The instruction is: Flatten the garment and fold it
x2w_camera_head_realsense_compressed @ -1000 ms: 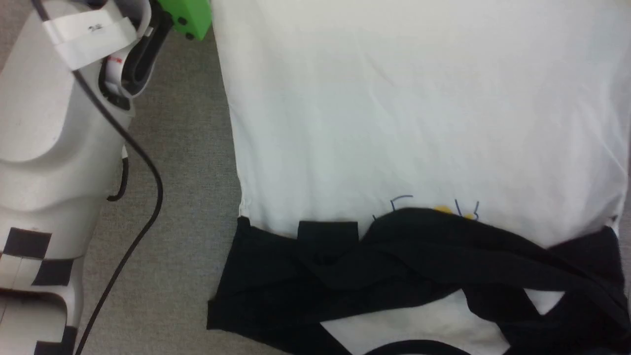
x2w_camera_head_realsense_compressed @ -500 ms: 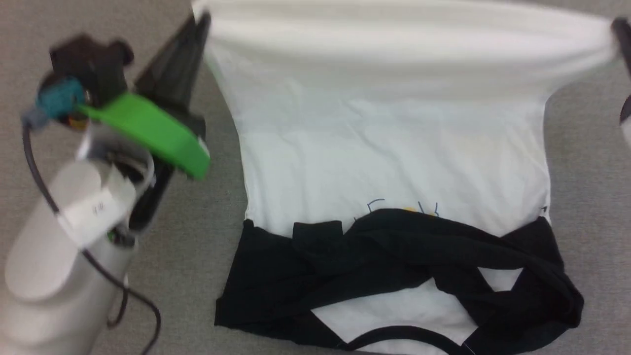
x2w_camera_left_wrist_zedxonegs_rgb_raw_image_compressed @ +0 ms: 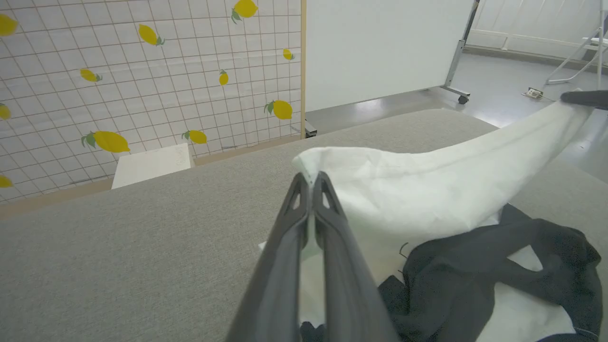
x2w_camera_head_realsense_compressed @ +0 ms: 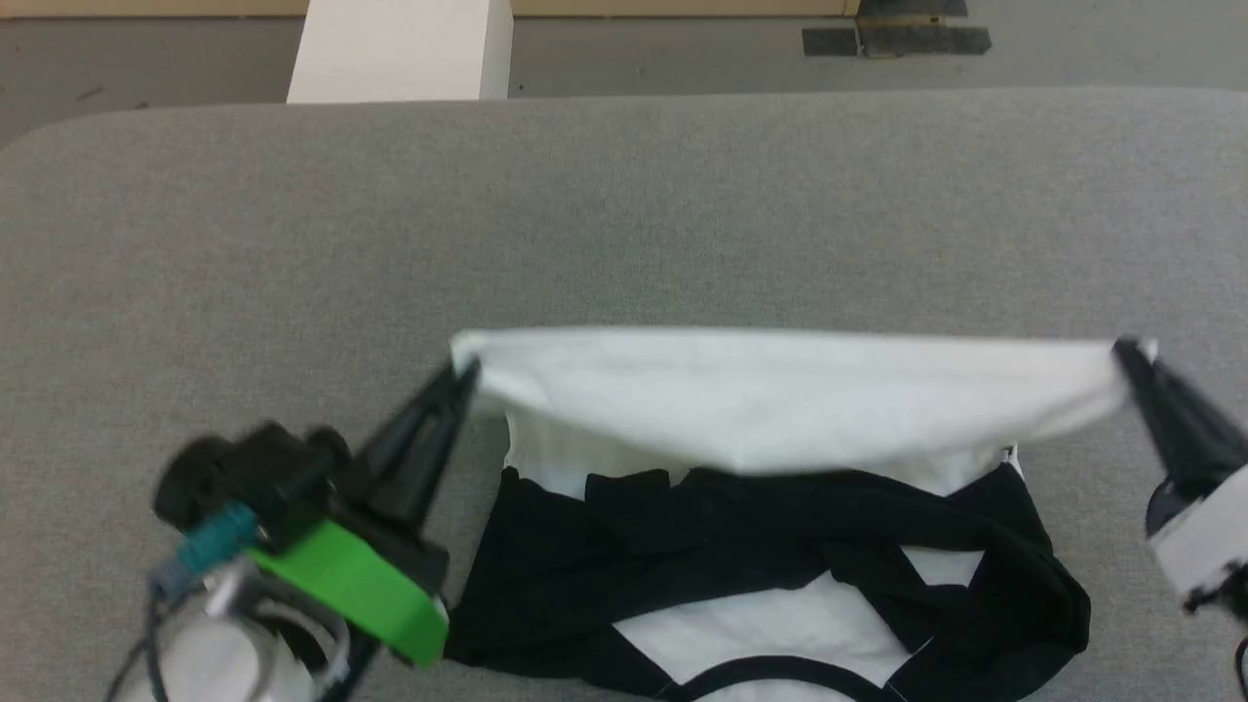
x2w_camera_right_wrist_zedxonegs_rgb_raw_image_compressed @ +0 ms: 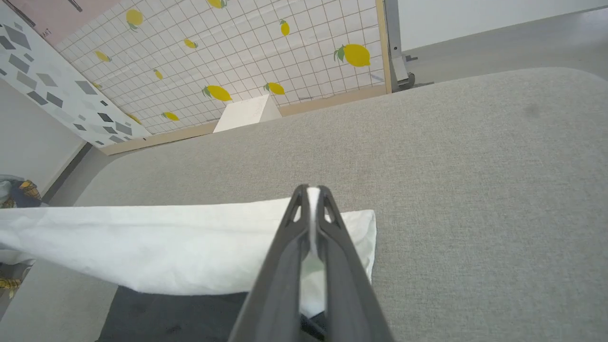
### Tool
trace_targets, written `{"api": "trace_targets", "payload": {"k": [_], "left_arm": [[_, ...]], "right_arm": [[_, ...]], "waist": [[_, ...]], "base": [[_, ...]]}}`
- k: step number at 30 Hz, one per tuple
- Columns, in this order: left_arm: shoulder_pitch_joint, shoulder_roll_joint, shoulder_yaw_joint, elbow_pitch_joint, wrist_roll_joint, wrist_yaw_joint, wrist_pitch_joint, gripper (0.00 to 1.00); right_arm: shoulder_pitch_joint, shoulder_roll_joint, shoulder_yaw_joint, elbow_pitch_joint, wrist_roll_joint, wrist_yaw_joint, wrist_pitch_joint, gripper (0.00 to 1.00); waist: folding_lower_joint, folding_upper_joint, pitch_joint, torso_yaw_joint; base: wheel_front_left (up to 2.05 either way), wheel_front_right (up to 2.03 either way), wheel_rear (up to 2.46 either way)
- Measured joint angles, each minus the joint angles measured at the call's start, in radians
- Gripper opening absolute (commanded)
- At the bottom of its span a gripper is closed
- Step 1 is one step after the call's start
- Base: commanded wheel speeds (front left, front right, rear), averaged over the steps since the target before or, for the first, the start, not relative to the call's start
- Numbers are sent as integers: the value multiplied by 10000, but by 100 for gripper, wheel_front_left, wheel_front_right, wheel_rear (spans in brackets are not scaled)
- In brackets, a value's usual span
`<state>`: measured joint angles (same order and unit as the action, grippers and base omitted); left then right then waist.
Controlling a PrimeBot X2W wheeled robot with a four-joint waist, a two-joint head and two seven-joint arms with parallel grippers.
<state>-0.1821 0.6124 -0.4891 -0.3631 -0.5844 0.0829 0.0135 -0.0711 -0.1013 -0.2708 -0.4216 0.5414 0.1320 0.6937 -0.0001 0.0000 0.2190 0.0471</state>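
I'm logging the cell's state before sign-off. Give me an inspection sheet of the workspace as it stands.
Surface: grey fabric-covered table, rounded corners.
Job's things: T-shirt lies collar toward the robot, black sleeves crumpled across it, white hem lifted.
Clutter: nothing seen.
Grippers: left gripper and right gripper each shut on a hem corner, hem stretched between them.
Cables: teal plug at the left wrist.
Surroundings: lemon-print wall, white box, wheeled white panel.
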Motion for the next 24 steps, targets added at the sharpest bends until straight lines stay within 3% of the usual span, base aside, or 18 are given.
{"api": "trace_targets", "payload": {"k": [7,17,24], "left_arm": [[1275,-176,-1108,619,466,-286,-725,0],[2691,-349,-1521,1714,100,-395,-1636,0],[2919,-232,-1785,2445,54,-750,-1841,0]], "right_arm": [[1701,240,414,63,376,0,-466,0],[3606,100,591,301,798,0,-884,0],[4448,-732,1290,453,1026,0,-1035,0]], "waist": [[0,0,-282,6],[0,0,-319,4],[0,0,-430,-15]], "base": [[0,0,0],[0,0,0],[0,0,0]]}}
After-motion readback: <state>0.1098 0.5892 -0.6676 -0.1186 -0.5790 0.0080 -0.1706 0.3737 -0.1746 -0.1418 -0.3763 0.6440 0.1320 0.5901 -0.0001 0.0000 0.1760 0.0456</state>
